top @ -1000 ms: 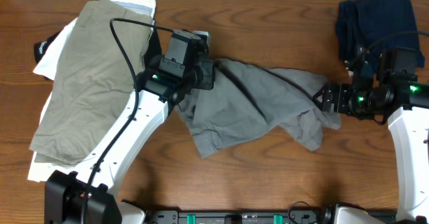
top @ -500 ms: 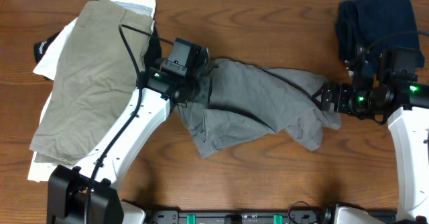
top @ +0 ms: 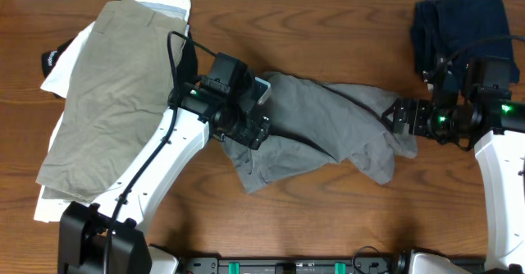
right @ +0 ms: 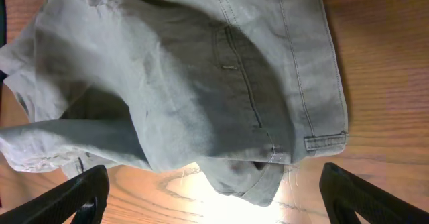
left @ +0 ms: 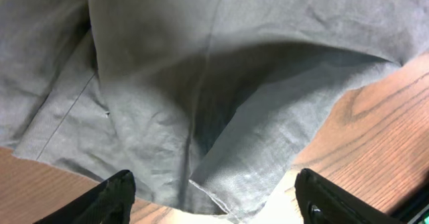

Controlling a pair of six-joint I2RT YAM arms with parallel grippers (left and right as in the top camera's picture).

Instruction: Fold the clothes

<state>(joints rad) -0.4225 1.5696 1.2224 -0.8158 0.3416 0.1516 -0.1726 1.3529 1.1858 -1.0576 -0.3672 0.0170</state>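
Observation:
The grey shorts (top: 316,134) lie crumpled across the middle of the table. My left gripper (top: 257,125) hovers over their left end. In the left wrist view its fingers (left: 114,198) stand wide apart, and a hem corner of the shorts (left: 221,143) lies loose between them, unpinched. My right gripper (top: 395,116) sits at the shorts' right end. In the right wrist view it (right: 214,200) is open above the waistband and belt loops of the shorts (right: 201,83), with nothing clamped. Khaki shorts (top: 115,85) top a pile at the left.
Under the khaki shorts lie a white garment (top: 59,75) and a black one (top: 52,58). A navy garment (top: 455,24) is bunched at the back right corner, close behind my right arm. Bare wood (top: 328,216) shows along the front.
My left gripper has opened and let go of the grey shorts' left end, shifting slightly toward the front. The cloth has settled. The right gripper has barely moved.

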